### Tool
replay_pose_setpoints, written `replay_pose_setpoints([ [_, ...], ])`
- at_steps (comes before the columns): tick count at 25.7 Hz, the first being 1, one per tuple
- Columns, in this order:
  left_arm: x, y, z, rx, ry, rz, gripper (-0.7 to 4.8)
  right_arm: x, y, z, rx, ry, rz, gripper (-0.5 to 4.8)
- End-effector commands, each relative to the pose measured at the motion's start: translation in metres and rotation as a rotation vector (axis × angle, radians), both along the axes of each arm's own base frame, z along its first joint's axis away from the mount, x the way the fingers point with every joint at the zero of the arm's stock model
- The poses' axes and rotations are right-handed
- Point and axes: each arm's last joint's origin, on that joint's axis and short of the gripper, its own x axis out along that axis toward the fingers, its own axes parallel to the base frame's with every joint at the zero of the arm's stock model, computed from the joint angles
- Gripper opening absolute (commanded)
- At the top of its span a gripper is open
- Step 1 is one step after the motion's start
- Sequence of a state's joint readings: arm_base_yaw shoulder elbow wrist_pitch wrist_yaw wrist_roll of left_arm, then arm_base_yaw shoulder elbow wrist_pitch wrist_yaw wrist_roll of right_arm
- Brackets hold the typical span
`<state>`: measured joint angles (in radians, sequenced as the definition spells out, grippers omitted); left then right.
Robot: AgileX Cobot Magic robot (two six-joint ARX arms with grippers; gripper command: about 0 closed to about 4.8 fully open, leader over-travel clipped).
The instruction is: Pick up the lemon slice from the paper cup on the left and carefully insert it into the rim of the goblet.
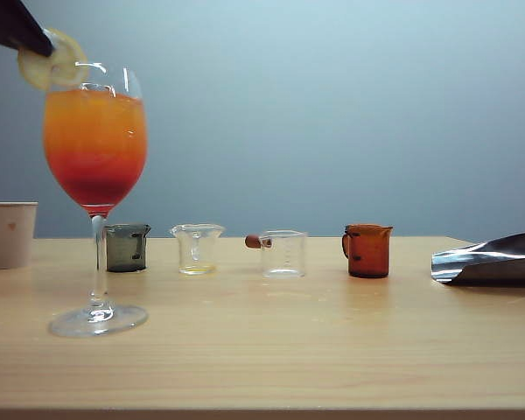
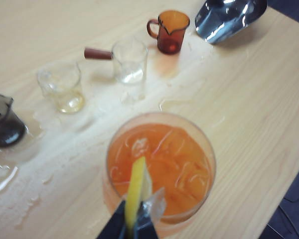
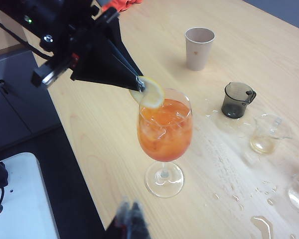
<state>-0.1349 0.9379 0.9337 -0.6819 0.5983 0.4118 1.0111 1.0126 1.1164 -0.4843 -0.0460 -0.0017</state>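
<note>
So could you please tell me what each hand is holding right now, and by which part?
The left hand pinches the lemon slice by its edge, above the goblet rim. The right hand is well above the table, apparently holding nothing.

A pale wooden counter (image 1: 332, 350) with fine straight grain fills the scene, wet with clear puddles and droplets (image 3: 261, 221). Behind it stands a plain blue-grey wall (image 1: 350, 105), evenly and softly lit. Beside the counter the floor (image 3: 65, 184) is dark, with a grey cabinet (image 3: 15, 99).
</note>
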Motion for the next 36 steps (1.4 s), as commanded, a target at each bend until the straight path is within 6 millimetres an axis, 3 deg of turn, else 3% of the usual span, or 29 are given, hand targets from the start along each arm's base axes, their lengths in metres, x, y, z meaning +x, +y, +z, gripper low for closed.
replay_pose_setpoints([
  [1, 0.000, 0.000, -0.003, -0.001, 0.032, -0.007, -0.06, 0.000, 0.000, 0.003, 0.016, -0.014, -0.001, -0.06],
  [28, 0.009, -0.002, -0.010, -0.004, 0.079, -0.016, -0.05, 0.000, 0.000, 0.003, 0.016, -0.014, -0.001, -0.06],
  [30, 0.008, -0.002, -0.009, -0.019, 0.067, -0.031, 0.16, 0.000, 0.000, 0.003, 0.016, -0.014, -0.001, -0.06],
  [33, 0.006, -0.002, -0.004, -0.034, 0.028, -0.043, 1.34, 0.000, 0.000, 0.003, 0.016, -0.014, -0.001, -0.06],
  [36, 0.003, -0.002, 0.002, -0.039, -0.016, -0.044, 1.35, 0.000, 0.000, 0.003, 0.016, -0.014, -0.001, -0.06],
])
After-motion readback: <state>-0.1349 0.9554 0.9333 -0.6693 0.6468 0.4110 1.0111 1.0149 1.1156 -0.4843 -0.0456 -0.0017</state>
